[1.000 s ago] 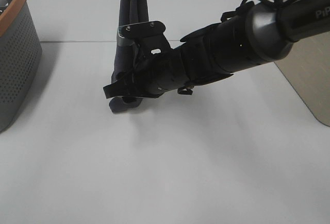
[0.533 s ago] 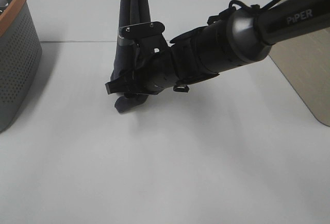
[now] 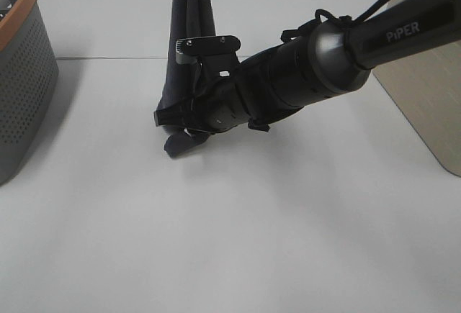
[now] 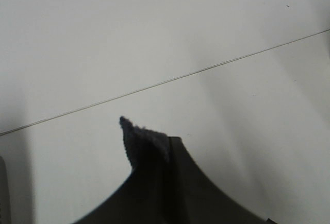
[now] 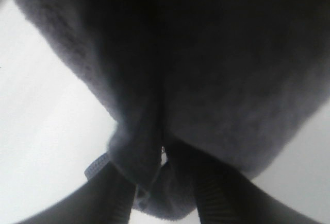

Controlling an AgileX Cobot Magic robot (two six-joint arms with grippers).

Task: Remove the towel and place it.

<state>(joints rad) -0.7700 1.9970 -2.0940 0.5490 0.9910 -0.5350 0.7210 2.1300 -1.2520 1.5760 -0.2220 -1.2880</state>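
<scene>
Charcoal towel (image 3: 189,32) hangs upright; right gripper (image 5: 164,190) clamps its lower end, left gripper (image 4: 166,154) pinches a corner.

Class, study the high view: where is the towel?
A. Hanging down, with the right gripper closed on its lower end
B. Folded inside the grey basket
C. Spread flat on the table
A: the towel hangs down from the top of the frame, and the right gripper pinches its lower end.
</scene>
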